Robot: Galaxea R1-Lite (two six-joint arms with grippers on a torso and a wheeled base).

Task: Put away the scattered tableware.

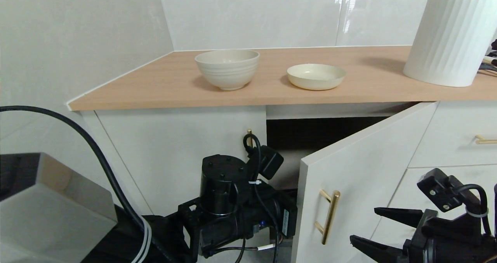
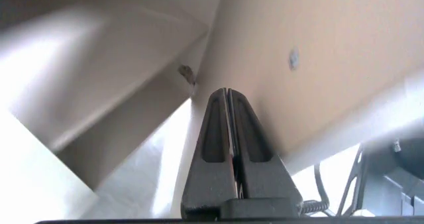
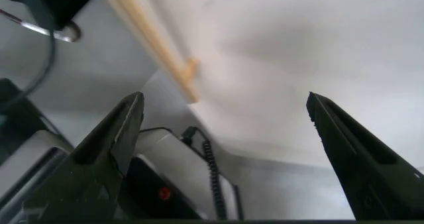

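Since the ribbed bowl (image 1: 227, 68) and shallow dish (image 1: 316, 76), upper centre, look stiff, slick and breakable, pinch each rim; right gripper (image 1: 363, 224) gapes wide, left gripper (image 2: 227, 93) is pressed closed.

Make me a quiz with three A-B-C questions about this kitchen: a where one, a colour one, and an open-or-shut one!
1. Where is the bowl?
A. inside the cabinet
B. on the countertop
C. on the floor
2. What colour is the handle on the open cabinet door?
A. black
B. red
C. gold
3. How is the right gripper?
A. open
B. shut on the bowl
C. shut on a spoon
Answers: 1 B, it stands on the wooden top beside the plate. 2 C, it shines gold. 3 A, its fingers are spread, holding nothing.
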